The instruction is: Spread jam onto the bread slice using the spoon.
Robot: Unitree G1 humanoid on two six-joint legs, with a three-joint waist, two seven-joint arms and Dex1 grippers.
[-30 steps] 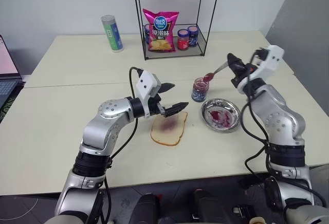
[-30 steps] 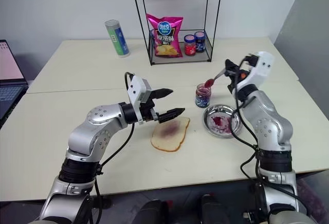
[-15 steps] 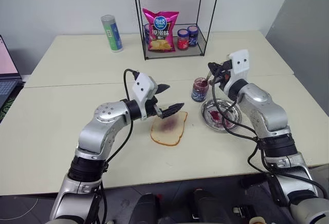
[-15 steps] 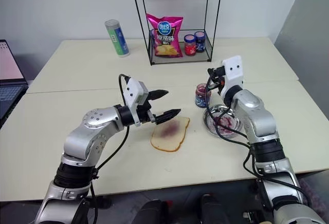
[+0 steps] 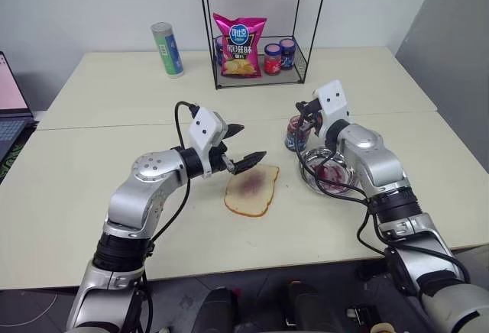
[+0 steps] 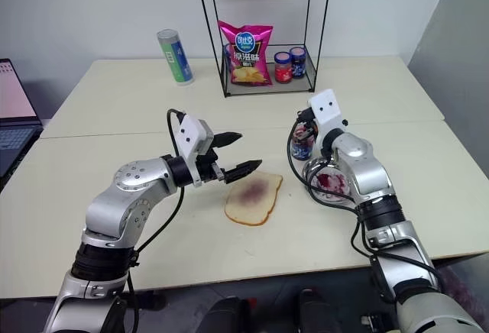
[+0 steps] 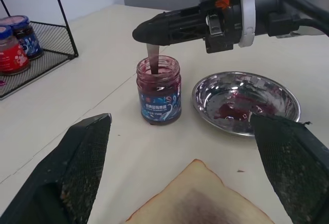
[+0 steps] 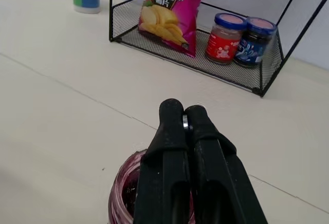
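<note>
The bread slice (image 5: 250, 190) lies flat on the table with a purplish jam smear (image 6: 253, 192) at its centre. My left gripper (image 5: 251, 142) hovers open just left of and above it, holding nothing. My right gripper (image 7: 140, 33) is shut on the silver spoon (image 7: 152, 59), whose handle points straight down. The spoon's bowl is hidden inside an open glass jar of jam (image 7: 158, 91) with a blue label. Beside the jar sits the round metal plate (image 7: 241, 88), smeared with red jam (image 7: 230, 110). In the right wrist view the fingers (image 8: 172, 131) stand closed above the jar (image 8: 123, 196).
A black wire rack (image 5: 294, 69) at the back holds a pink chip bag (image 5: 238, 46) and two small jars (image 5: 279, 56) with red and blue labels. A green-labelled can (image 5: 166, 49) stands to its left. A laptop (image 5: 9, 111) sits at the far left edge.
My right gripper came down and to the left with the spoon, rolling so that the bowl, earlier held up above the jar, now dips into it. The left gripper has moved slightly to the left.
</note>
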